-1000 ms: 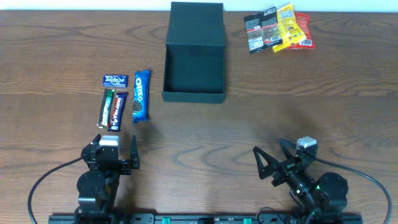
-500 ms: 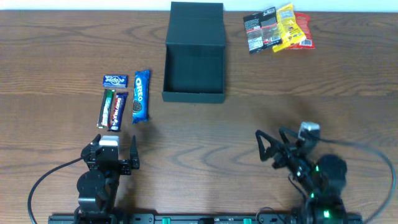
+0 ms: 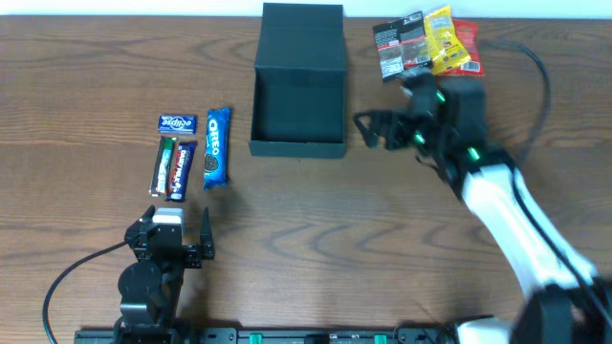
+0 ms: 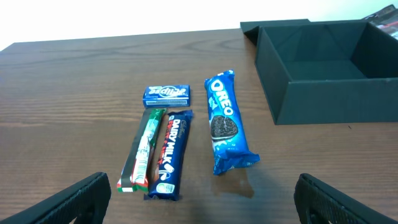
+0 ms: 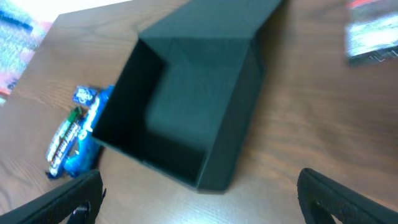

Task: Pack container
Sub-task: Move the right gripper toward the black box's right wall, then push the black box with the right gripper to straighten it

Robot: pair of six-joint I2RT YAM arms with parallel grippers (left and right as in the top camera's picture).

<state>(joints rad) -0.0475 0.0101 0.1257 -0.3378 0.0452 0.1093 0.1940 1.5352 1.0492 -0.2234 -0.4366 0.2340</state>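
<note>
The container [image 3: 297,145], a dark teal-black box with its flap lid laid open behind it, sits at the table's back middle and looks empty; it also shows in the left wrist view [image 4: 323,102] and the right wrist view [image 5: 230,162]. My right gripper [image 3: 376,127] is open and empty, just right of the box. My left gripper [image 3: 178,234] is open and empty at the front left. An Oreo packet [image 3: 216,146], a Dairy Milk bar [image 3: 181,170], a green-and-red bar [image 3: 163,165] and a small blue Eclipse pack [image 3: 177,123] lie left of the box.
Three snack packets, black [image 3: 400,46], yellow [image 3: 438,40] and red [image 3: 464,48], lie at the back right, behind my right arm. A black cable runs from the right arm over the back right of the table.
My right arm has swung from the front right of the table far forward to beside the box's right wall. The left arm and all the snacks have not moved.
</note>
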